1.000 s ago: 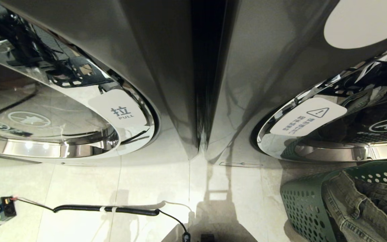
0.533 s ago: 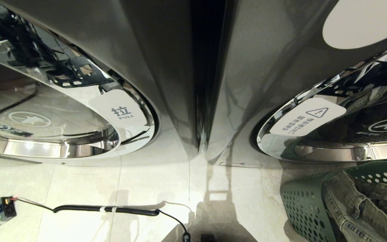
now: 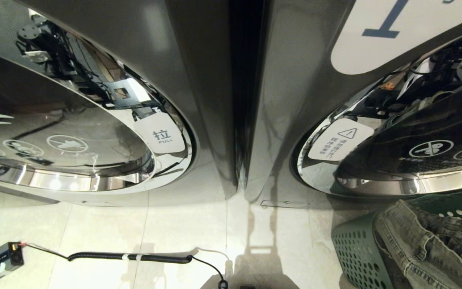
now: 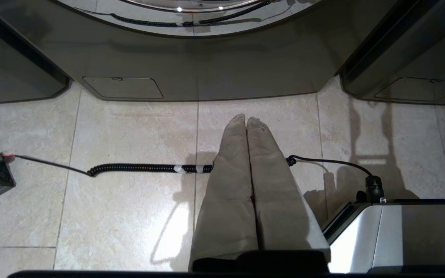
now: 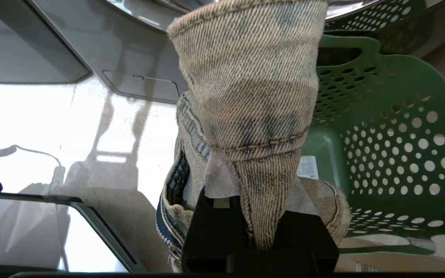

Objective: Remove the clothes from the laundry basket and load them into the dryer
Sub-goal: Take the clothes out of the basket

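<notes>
Dryer fronts [image 3: 199, 72]: smooth grey metal, satin sheen. Door rims [image 3: 94, 182]: mirror-bright chrome; door glass [image 3: 46, 132] glossy, reflective. Laundry basket [image 3: 355, 249]: matt green perforated plastic. Jeans [image 3: 423, 241]: coarse faded denim, visible twill weave. Floor tiles [image 3: 142, 228]: polished, stone-look. Coiled cable [image 3: 134, 257]: black, matt.

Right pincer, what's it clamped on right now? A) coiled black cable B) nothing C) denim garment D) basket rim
C: in the right wrist view, a fold of the denim garment is pinched in the right pincer, above the green basket.
</notes>
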Robot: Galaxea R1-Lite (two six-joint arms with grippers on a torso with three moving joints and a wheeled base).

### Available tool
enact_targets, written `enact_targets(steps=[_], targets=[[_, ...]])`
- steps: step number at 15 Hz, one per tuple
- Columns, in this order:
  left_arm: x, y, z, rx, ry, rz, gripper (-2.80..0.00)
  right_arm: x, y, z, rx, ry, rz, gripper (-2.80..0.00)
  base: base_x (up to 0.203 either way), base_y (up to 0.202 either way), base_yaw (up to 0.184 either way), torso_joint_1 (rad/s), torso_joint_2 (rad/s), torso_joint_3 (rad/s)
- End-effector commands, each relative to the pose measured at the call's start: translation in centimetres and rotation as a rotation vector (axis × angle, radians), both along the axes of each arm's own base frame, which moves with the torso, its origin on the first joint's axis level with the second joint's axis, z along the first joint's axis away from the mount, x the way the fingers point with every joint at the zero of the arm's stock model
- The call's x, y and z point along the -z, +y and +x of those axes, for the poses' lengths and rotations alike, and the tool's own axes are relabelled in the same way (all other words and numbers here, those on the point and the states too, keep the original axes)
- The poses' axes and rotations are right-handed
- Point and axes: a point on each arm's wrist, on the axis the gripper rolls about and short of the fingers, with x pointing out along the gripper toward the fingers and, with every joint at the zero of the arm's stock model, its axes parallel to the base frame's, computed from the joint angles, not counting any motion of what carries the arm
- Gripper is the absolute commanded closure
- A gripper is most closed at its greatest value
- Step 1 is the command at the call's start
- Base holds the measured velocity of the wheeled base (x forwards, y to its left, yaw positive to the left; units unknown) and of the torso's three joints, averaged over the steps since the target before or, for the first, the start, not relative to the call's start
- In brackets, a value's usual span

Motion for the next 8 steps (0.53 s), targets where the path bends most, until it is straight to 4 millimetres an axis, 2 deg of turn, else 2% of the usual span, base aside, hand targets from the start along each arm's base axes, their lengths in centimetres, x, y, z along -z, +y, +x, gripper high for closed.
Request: enact_targets(steps=[1, 8], targets=[[0.0, 0.0, -0.01, 0.0, -0.002, -0.001, 0.0, -0.01, 0.0, 0.01, 0.0, 0.0, 0.0, 0.0, 0.0, 0.0, 0.0, 0.002, 0.0, 0.253], [0.0, 0.0, -0.01, 0.0, -0.002, -0.001, 0.0, -0.01, 0.0, 0.01, 0.001, 0.001, 0.005, 0.0, 0.0, 0.0, 0.0, 0.001, 0.0, 0.203]])
